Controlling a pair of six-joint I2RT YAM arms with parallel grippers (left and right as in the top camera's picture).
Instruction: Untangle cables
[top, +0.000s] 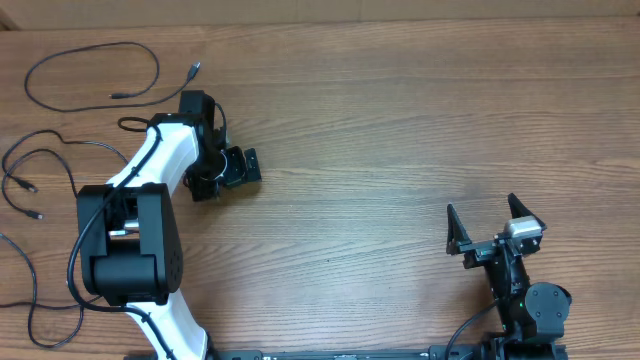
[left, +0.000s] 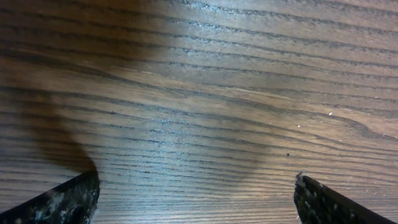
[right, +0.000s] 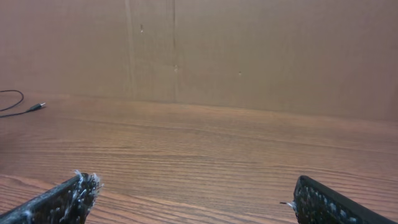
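Fingers (left: 62, 202) of the left gripper (left: 196, 196) stand spread wide with nothing between them; its wrist view shows only the bare wood grain of the table (left: 205, 93) close below. The right gripper (right: 196, 202) is likewise released and empty. It is held well up at the near right of the table and looks out across the boards toward a brown wall.

Outward from there, the cables (top: 90, 143) all lie on the far left part of the table, well apart from the right gripper and much nearer the left one. Nearest is a silvery plug tip (top: 195, 68) just beyond the left arm's wrist. Past it a looped cord (top: 155, 60) stretches toward the table's left edge, so from above its long axis runs crosswise to the arm. Plug and loop are one cable.

More cord lies in loose curves beside the left arm's base, with small plug ends (top: 20, 185) showing. Whether these strands cross or knot is too fine to make out. The left gripper points almost straight down at the table. So, as I judge it, the coming move belongs to the left arm — swing round toward the far left and come down on that nearest plug end. The right wrist view catches only one distant plug (right: 38, 106) at its left edge.
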